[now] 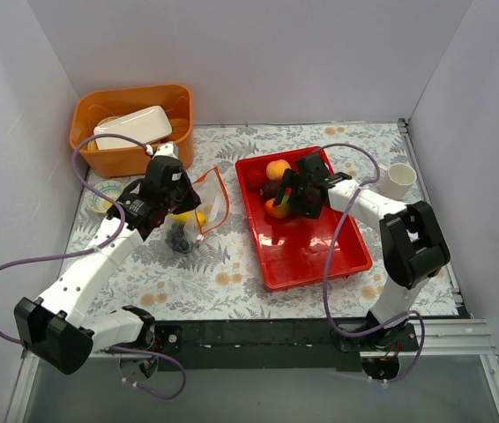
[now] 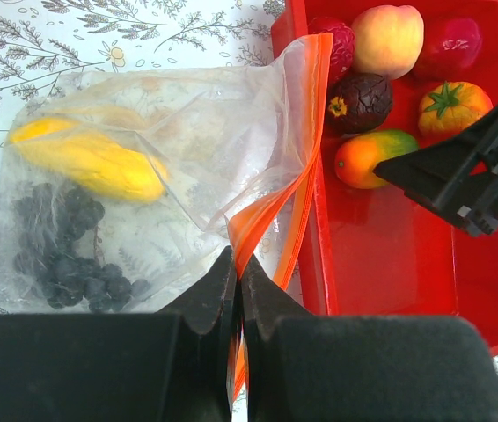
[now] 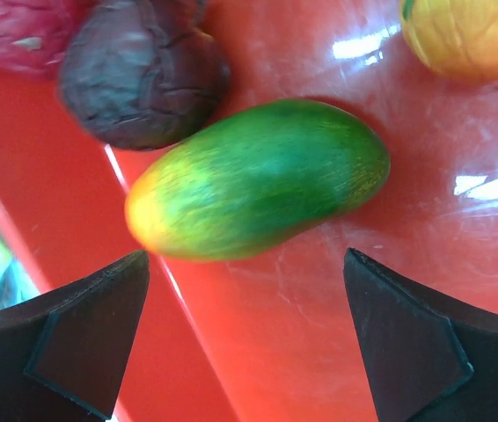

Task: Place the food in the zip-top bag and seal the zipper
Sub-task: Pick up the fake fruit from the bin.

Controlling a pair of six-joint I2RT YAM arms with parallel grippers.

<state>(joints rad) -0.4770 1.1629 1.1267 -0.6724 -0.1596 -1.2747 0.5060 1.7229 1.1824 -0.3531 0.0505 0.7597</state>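
The clear zip-top bag (image 2: 187,132) lies left of the red tray (image 2: 390,264), holding a yellow oblong piece (image 2: 91,163) and a dark grape bunch (image 2: 64,259). My left gripper (image 2: 238,264) is shut on the orange-red zipper (image 2: 306,167) at the bag's mouth; in the top view it (image 1: 179,207) is over the bag (image 1: 210,198). My right gripper (image 3: 245,264) is open just above the tray floor, beside the green-orange mango (image 3: 258,176), not touching it. A dark red ball (image 3: 139,79) lies beyond the mango. A peach-orange ball (image 2: 388,40) and red balls (image 2: 451,44) sit at the tray's far end.
An orange bin (image 1: 126,159) with a white container (image 1: 133,126) stands at the back left. A round plate (image 1: 104,196) lies in front of it. A white cup (image 1: 399,181) stands right of the red tray (image 1: 320,260). White walls enclose the table.
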